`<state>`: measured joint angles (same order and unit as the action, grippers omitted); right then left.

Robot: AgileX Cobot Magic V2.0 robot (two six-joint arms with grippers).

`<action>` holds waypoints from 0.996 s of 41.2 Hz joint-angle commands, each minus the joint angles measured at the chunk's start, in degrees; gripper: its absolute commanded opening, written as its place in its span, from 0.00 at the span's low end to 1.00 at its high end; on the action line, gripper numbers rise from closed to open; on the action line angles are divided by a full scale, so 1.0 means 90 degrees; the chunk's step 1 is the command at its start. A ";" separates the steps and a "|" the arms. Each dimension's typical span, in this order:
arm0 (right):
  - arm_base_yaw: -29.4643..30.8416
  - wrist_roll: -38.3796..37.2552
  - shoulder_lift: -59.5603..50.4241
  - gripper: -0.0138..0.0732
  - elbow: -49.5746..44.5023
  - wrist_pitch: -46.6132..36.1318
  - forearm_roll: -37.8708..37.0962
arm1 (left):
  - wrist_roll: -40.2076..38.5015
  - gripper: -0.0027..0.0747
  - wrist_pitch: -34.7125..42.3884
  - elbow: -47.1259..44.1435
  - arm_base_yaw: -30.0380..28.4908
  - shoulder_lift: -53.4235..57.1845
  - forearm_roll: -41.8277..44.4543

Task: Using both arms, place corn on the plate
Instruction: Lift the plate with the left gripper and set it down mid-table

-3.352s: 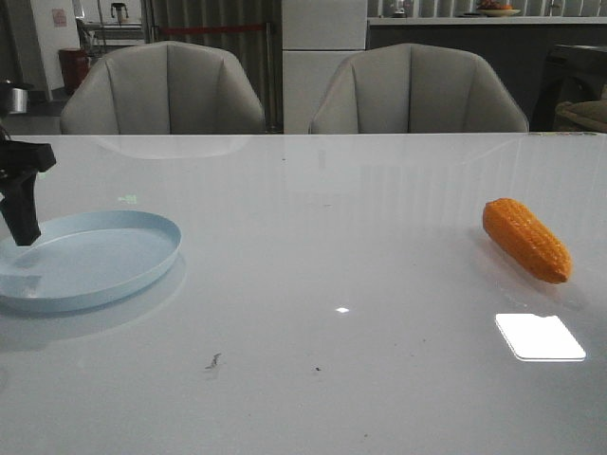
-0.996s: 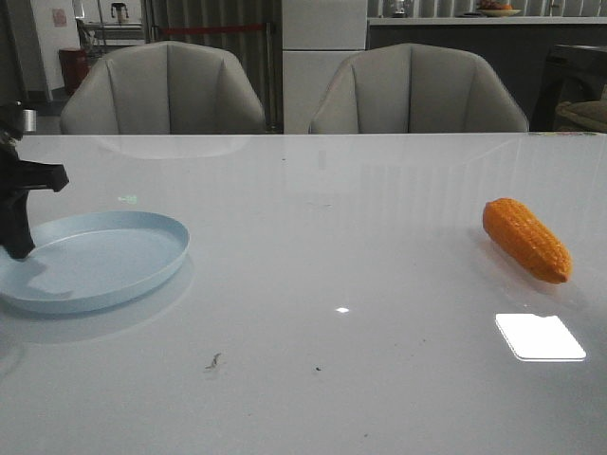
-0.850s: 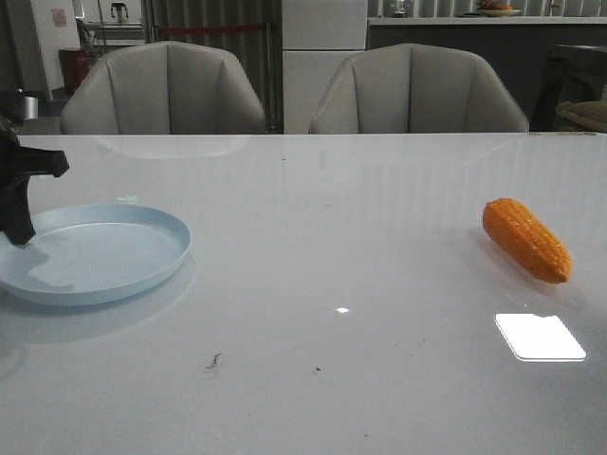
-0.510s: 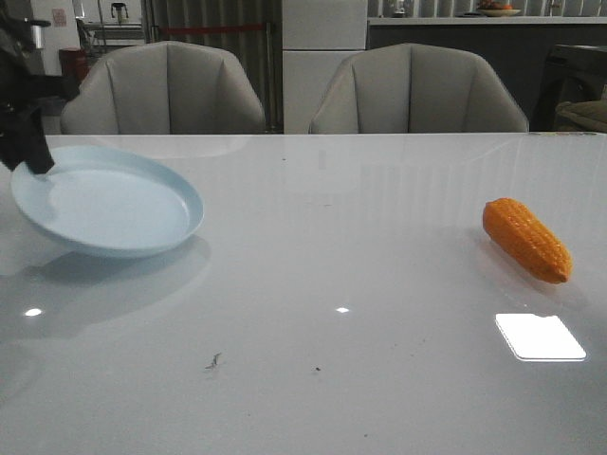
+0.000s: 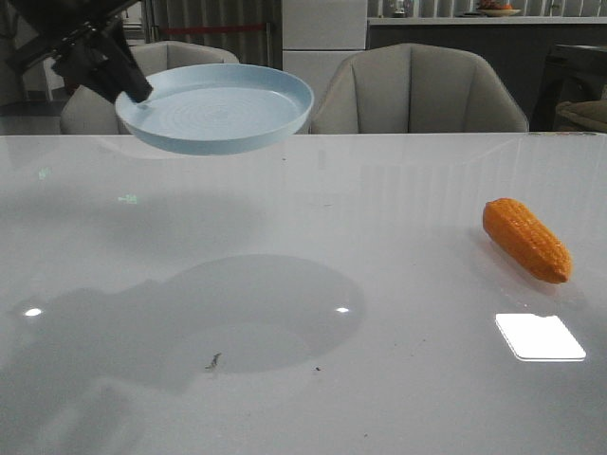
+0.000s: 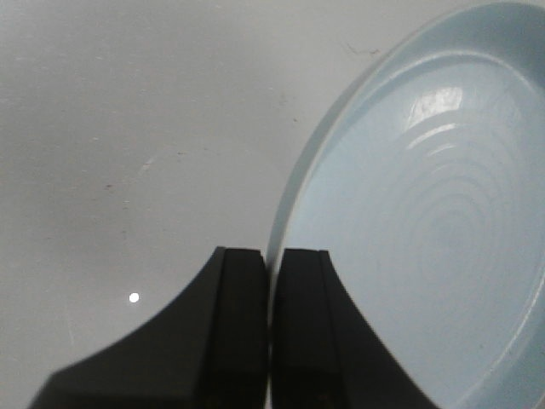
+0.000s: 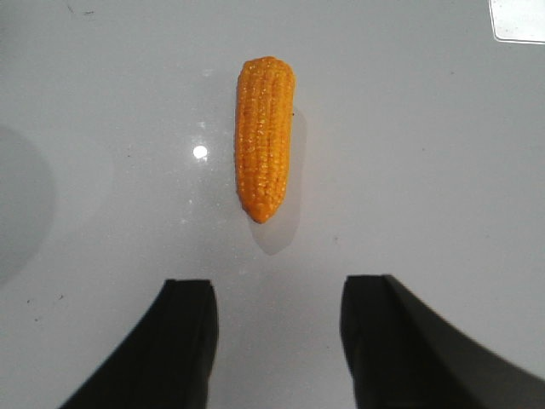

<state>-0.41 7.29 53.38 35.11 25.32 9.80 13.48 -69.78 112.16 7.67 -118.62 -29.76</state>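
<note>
The pale-blue plate hangs high above the table at the left. My left gripper is shut on its left rim; in the left wrist view the rim runs down between the closed fingers of the left gripper. The orange-yellow corn lies on the table at the far right. In the right wrist view the corn lies ahead of my open, empty right gripper, tapered end towards the fingers. The right gripper is out of the front view.
The white table shows the plate's shadow left of centre and a bright light patch near the corn. Two grey chairs stand behind the far edge.
My left gripper has lifted the plate off the table, up and to the right, from the left edge to high above it. The corn has not moved.
</note>
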 commanded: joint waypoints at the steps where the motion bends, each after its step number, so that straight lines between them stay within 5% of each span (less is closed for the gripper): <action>1: 0.0006 0.0038 -0.0056 0.67 0.0227 -0.0365 0.0025 | 0.0035 0.16 0.0168 0.0224 0.0308 0.0353 -0.0108; 15: 0.0006 0.0038 -0.0056 0.67 0.0227 -0.0351 0.0025 | -0.0027 0.16 0.0079 0.0210 0.1232 -0.0215 0.0793; 41: 0.0006 0.0038 -0.0056 0.67 0.0227 -0.0255 0.0025 | 0.0039 0.19 0.0007 0.0210 0.1677 -0.1140 0.0785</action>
<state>-0.41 7.29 53.38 35.11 26.33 9.80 13.61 -69.81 112.16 22.19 -132.51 -21.04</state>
